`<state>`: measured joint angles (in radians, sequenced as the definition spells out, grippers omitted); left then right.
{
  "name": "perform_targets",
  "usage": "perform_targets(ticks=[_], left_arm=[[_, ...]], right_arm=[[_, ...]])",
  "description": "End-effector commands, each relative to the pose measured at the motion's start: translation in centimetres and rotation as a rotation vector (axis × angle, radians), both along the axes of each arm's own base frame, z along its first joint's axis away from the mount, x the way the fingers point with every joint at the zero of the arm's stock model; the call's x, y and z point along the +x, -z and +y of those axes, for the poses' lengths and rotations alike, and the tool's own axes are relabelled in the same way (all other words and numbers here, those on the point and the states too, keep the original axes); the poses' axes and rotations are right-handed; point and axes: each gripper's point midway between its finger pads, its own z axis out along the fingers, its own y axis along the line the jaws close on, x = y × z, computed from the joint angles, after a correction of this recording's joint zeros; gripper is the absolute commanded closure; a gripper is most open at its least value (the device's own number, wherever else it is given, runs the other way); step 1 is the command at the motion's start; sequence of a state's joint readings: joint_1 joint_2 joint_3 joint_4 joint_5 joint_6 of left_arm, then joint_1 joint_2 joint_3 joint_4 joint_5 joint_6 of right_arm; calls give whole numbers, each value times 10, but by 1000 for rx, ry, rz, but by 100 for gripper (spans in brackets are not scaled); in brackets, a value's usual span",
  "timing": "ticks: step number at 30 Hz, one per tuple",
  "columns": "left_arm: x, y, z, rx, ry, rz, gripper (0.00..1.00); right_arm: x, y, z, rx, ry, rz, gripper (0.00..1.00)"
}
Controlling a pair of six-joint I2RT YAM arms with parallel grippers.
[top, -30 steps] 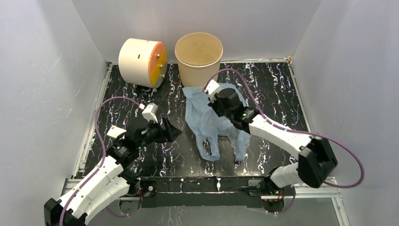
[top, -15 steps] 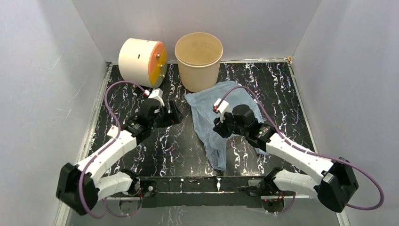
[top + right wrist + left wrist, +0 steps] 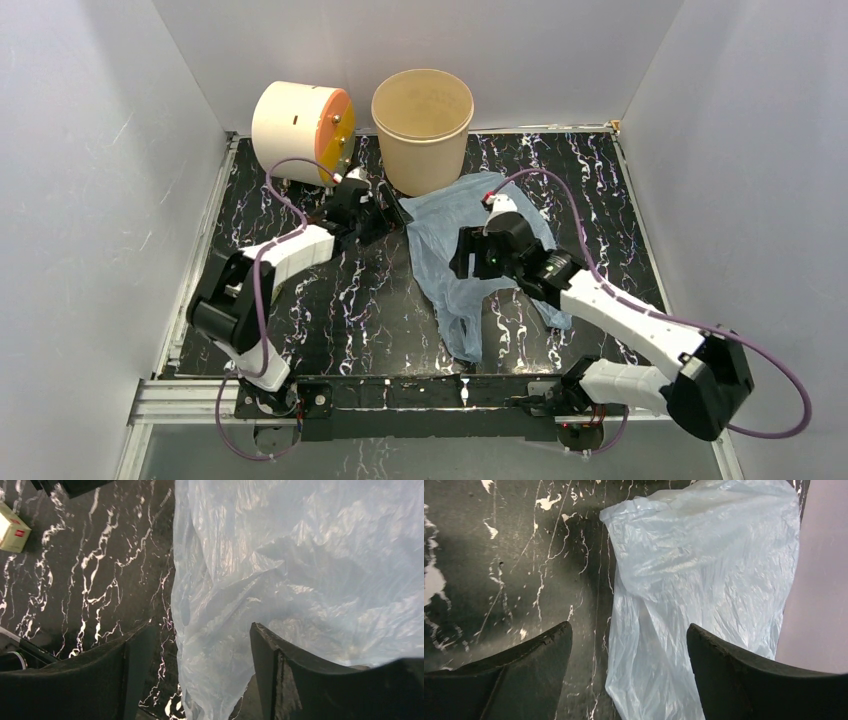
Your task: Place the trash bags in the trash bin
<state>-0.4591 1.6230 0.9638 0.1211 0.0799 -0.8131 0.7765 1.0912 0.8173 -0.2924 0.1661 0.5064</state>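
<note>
The pale blue trash bag (image 3: 437,270) lies crumpled on the black marbled table, its far edge close to the trash bin (image 3: 422,140), a tan bucket standing upright with nothing showing inside. My left gripper (image 3: 393,212) is open at the bag's far-left corner. In the left wrist view the bag (image 3: 704,575) runs between the spread fingers (image 3: 529,665) of the left gripper (image 3: 629,637). My right gripper (image 3: 466,262) hangs open over the bag's middle. In the right wrist view the bag (image 3: 300,565) fills the gap of the right gripper (image 3: 200,637), and nothing is gripped.
A cream drum with an orange face (image 3: 300,122) lies on its side left of the bin. A small pale box with a red label (image 3: 12,527) shows at the left of the right wrist view. White walls close in the table on three sides.
My right gripper opened and let the bag go; the bag dropped flat onto the table. The left arm stretched forward to the bag's far-left corner.
</note>
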Motion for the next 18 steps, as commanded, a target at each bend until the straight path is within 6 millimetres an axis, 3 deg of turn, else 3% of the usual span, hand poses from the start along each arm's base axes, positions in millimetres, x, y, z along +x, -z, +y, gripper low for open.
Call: perform_targets(ticks=[1,3,6,10,15,18], left_arm=[[24,-3,-15,-87,-20,-10,20],[29,4,-19,-84,-16,3,20],[40,8,-22,-97,-31,-6,20],[51,12,-26,-107,-36,-1,24],[54,22,-25,-91,-42,12,26],[54,31,-22,-79,-44,29,31]], right_arm=[[-1,4,13,55,77,128,17],[1,8,20,67,84,146,9],[5,16,23,29,111,162,7],[11,25,24,-84,170,136,16],[20,33,7,-245,307,72,24],[22,36,16,-240,295,57,31]])
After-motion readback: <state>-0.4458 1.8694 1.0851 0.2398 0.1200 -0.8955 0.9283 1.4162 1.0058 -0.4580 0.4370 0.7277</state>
